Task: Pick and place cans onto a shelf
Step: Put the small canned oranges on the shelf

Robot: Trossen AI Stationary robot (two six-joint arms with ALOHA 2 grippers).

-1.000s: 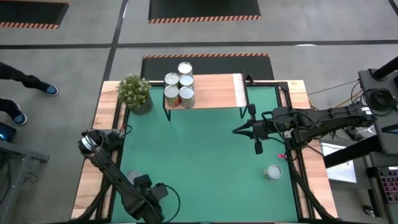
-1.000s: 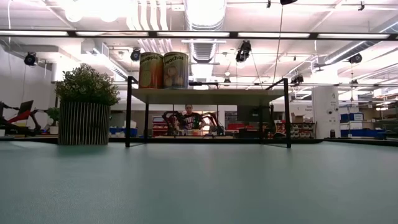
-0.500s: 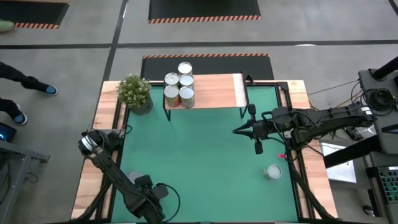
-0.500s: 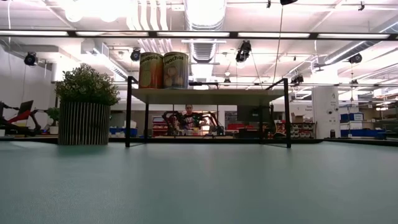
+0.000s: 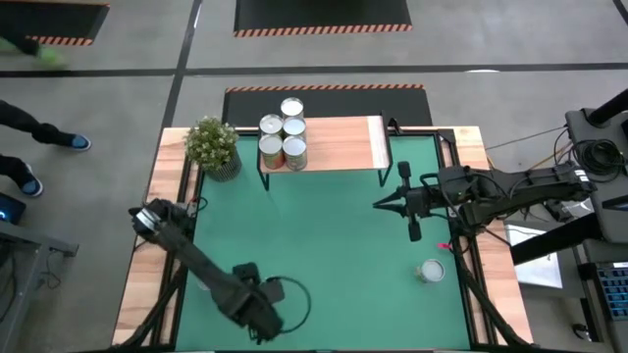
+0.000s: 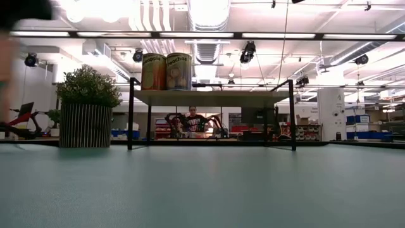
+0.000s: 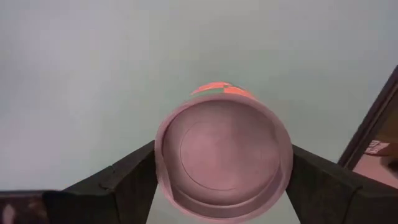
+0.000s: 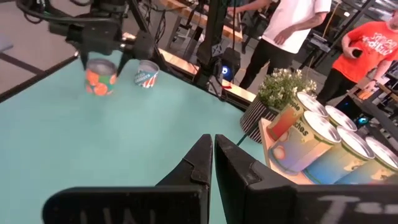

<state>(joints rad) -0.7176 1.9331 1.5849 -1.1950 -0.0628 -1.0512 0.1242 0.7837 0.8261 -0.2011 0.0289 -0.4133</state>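
An orange-labelled can [image 7: 224,158] is clamped between the left gripper [image 8: 102,59] fingers, well apart from the shelf [image 5: 324,145] near the table's front edge, and should be carried upright to the shelf's bare part beside the five cans [image 5: 283,135]; right gripper [image 8: 208,163] is pinched closed, empty.

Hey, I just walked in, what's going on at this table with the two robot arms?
The robot is putting cans on a shelf. The left gripper has its fingers shut on an orange-labelled metal can at the near-left part of the green table. The right gripper hangs over the table's right side, fingers shut and empty. A cluster of silver-topped cans stands at the left end of the light-wood shelf. One more silver-topped can waits near the right edge.
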